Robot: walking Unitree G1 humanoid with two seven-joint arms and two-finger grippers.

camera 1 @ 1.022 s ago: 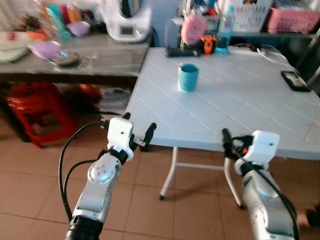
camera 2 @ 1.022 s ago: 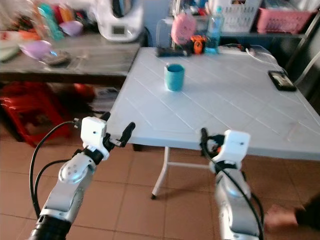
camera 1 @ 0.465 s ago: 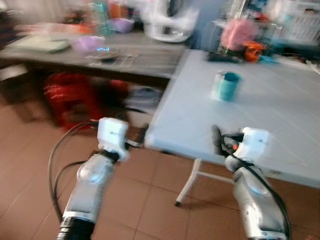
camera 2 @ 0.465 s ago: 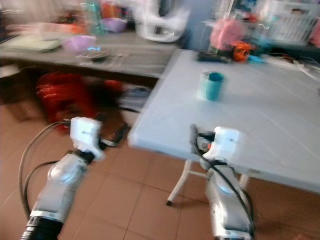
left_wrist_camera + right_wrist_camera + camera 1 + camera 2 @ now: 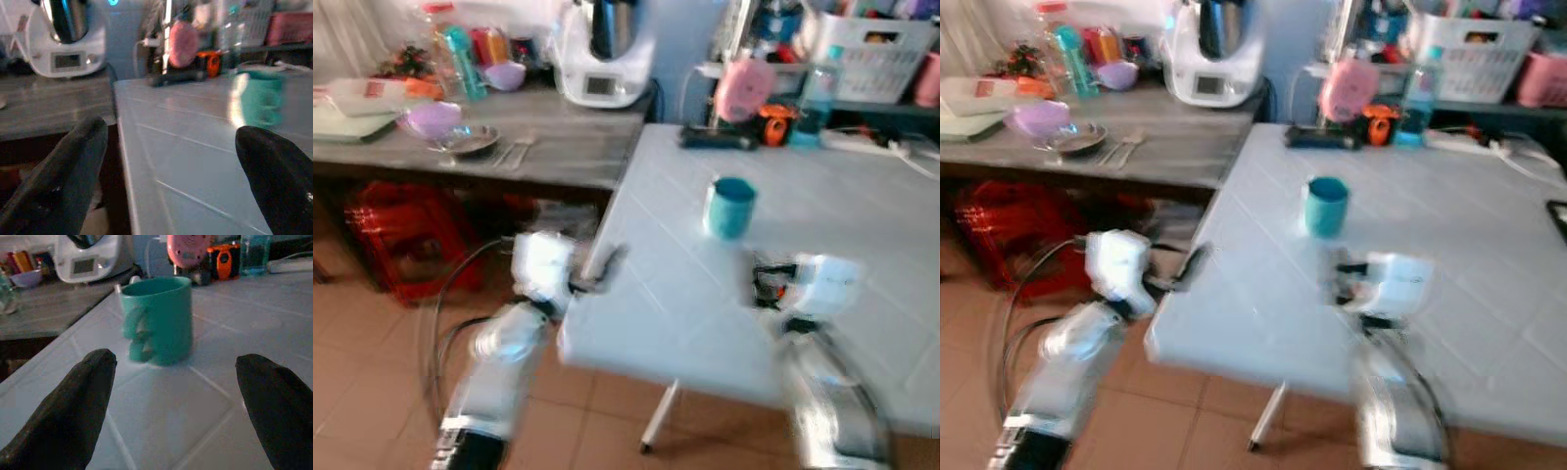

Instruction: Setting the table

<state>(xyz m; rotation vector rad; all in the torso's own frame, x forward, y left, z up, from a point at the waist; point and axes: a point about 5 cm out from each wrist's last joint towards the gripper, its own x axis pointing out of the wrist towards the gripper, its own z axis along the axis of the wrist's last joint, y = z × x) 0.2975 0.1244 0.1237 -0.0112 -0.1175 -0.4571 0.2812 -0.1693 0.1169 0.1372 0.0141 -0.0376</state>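
Note:
A teal mug (image 5: 731,207) stands upright on the white folding table (image 5: 871,196), a little in from its left edge. My right gripper (image 5: 171,416) hovers low over the tabletop just short of the mug (image 5: 159,320), open, with the mug centred beyond its two fingers (image 5: 63,416). My left gripper (image 5: 166,186) is at the table's near left corner, open and holding nothing; the mug (image 5: 259,98) lies ahead of it and off to one side. In the eye views both arms are blurred, the left gripper (image 5: 602,269) at the corner and the right gripper (image 5: 762,282) over the table.
A grey wooden bench (image 5: 558,147) adjoins the table on the left with a purple bowl (image 5: 433,119), a metal plate, cutlery, bottles and a white appliance (image 5: 602,54). A red stool (image 5: 396,230) sits beneath. A pink object (image 5: 742,86), water bottle (image 5: 817,93) and basket (image 5: 871,44) line the table's far side.
The whole view has swung and closed in on the table, so the camera has moved. Both grippers, earlier short of the near edge, are now at or over the tabletop, still open.

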